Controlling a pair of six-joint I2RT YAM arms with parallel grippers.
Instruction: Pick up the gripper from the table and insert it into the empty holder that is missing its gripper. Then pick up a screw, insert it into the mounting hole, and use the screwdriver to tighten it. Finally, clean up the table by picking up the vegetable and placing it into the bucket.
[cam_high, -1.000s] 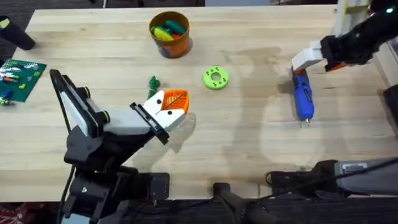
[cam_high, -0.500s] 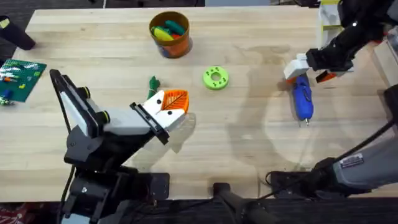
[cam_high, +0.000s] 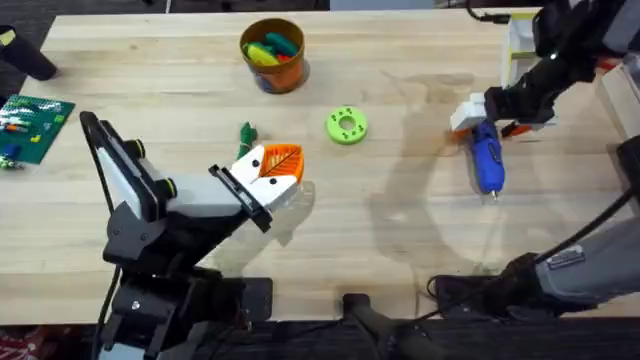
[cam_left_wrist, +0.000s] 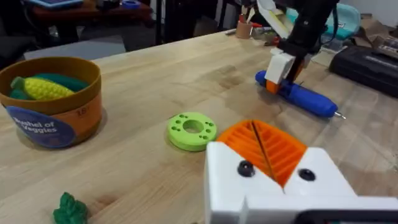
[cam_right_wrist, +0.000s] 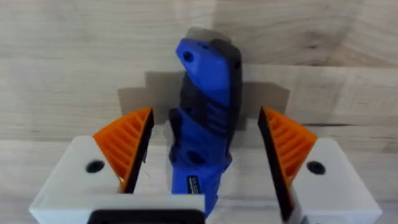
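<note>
The round orange bucket (cam_high: 273, 55) near the counter's far edge holds toy vegetables; the right gripper (cam_right_wrist: 205, 146) straddles, unclenched, the blue plastic screwdriver (cam_high: 487, 158) lying near the counter's right edge; the left gripper (cam_high: 283, 172) looks closed.

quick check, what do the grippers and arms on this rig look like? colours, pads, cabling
Both grippers are white blocky bodies with orange ribbed pads and small black screws on the front: left gripper, right gripper. In the overhead view the arm links are black; the left arm carries a white housing behind the gripper. A thin black cable runs along the right arm at the table's right edge.
</note>
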